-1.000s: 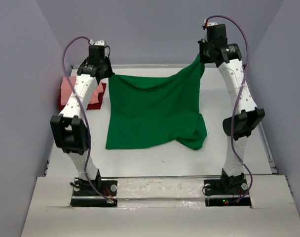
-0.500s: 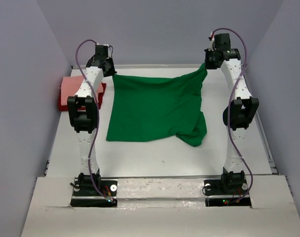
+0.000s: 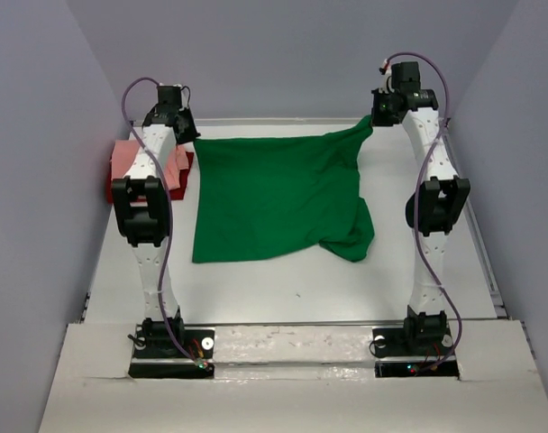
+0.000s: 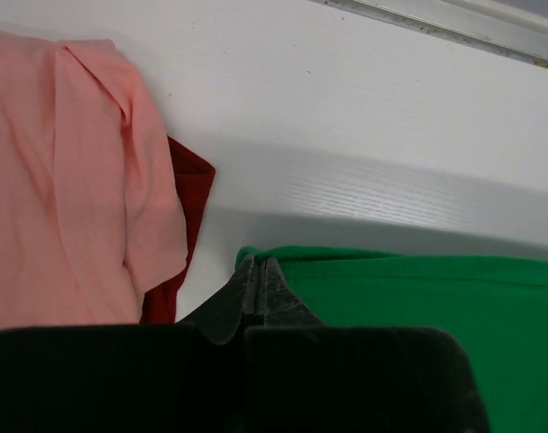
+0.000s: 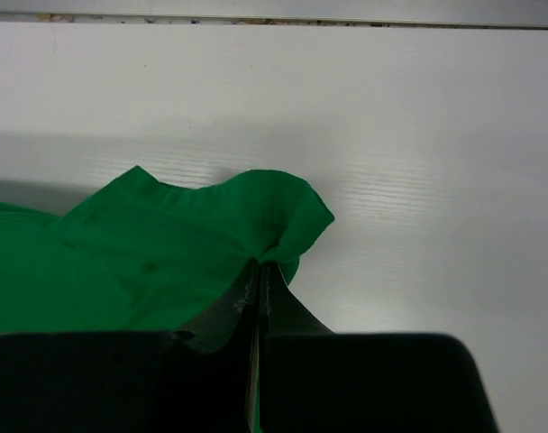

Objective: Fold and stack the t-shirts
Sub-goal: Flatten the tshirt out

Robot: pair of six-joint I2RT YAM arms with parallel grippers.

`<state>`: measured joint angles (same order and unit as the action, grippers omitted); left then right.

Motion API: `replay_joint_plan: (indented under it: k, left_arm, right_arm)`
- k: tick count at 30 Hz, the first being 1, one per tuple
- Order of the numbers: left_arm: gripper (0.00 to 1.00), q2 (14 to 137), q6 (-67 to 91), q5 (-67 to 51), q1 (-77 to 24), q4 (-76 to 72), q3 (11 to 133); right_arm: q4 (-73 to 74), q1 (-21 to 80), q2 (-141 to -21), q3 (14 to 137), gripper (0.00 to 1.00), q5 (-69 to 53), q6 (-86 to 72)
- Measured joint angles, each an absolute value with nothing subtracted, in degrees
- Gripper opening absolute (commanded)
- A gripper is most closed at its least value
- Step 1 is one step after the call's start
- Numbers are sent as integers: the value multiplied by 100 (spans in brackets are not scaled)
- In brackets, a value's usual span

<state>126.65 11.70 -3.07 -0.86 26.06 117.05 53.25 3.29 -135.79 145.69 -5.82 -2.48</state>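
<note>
While your left claw (image 4: 256,275) and right claw (image 5: 259,275) each pinch a far corner, the green t-shirt (image 3: 274,194) lies spread across the middle of the worktop (image 3: 292,289), its near right corner bunched. The salmon pink t-shirt (image 4: 58,180) sits atop the dark red t-shirt (image 4: 191,180) at far left.

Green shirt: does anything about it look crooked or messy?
Yes. The green shirt is pinched at its far corners by the left gripper and right gripper, but its near right corner is bunched and folded over; the near left lies flat.
</note>
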Motion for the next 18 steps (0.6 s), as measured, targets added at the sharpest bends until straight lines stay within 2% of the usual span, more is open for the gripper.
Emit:
replay_joint_plan:
  k: [4, 7, 14, 18]
  left_arm:
    - [0, 12095, 1205, -366, -154, 2718, 11469]
    - [0, 11380, 1192, -362, -283, 2777, 11467]
    - [0, 8621, 1149, -239, -644, 2685, 11253]
    - [0, 7026, 1129, 3, -746, 2676, 10910]
  right_arm:
    - [5349, 329, -13126, 14398, 0, -513, -294]
    - [5360, 329, -12357, 14079, 0, -364, -340]
    - [5087, 329, -9111, 12669, 0, 156, -429]
    - [4950, 427, -7950, 12125, 0, 412, -456]
